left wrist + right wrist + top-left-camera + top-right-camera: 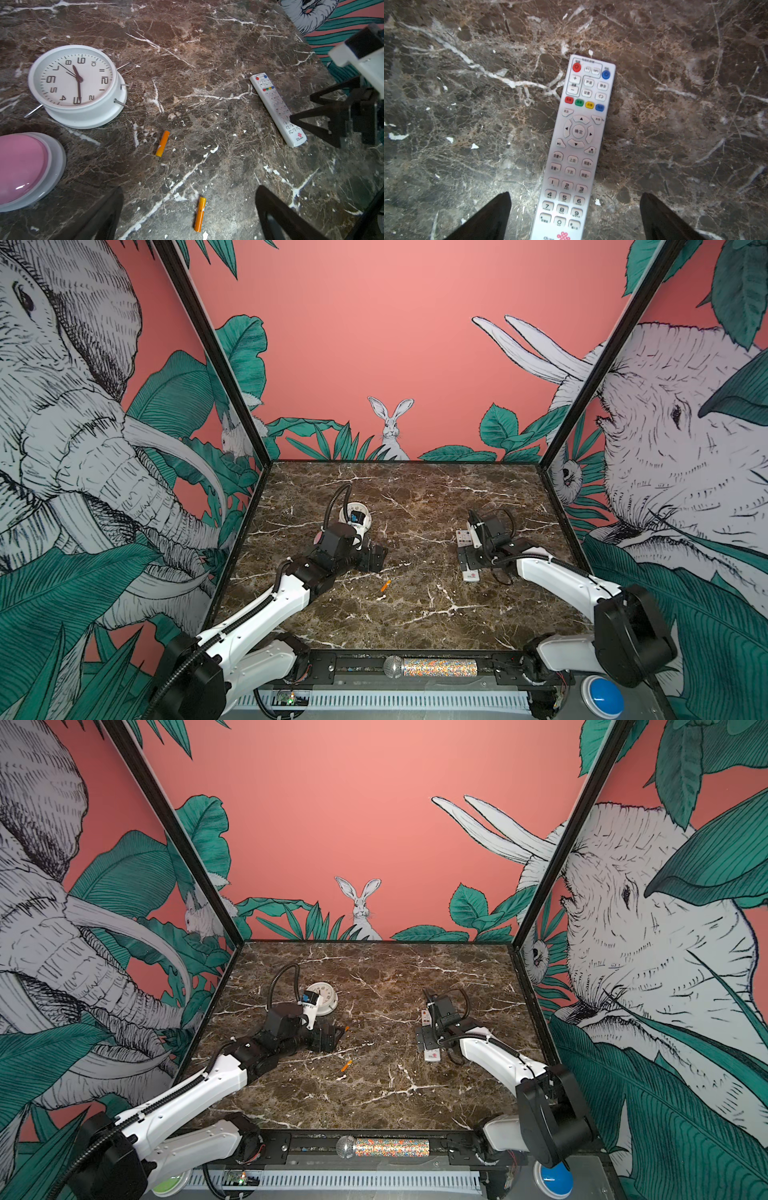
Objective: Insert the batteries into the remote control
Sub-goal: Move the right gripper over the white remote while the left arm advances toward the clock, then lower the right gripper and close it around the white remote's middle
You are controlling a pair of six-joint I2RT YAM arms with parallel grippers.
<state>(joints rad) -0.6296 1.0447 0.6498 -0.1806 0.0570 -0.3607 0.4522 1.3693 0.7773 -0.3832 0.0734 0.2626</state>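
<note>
The white remote control (577, 145) lies buttons-up on the marble, its red logo end nearest my right gripper (575, 194), which hovers open over it. In both top views that gripper (467, 560) covers the remote's (471, 574) middle. Two orange batteries lie loose on the table. In the left wrist view one battery (200, 214) lies in line with the gap of my open left gripper (190, 188), untouched, and the other battery (162, 143) lies farther out. In a top view they show as one battery (346, 1065) towards the front and another (347, 1028) by the left gripper (332, 1038).
A round white clock (76, 85) lies face-up at the back left, with a pink dome button (22, 168) beside it. Patterned walls close in the table (415, 614) on three sides. A microphone (432, 667) lies along the front rail.
</note>
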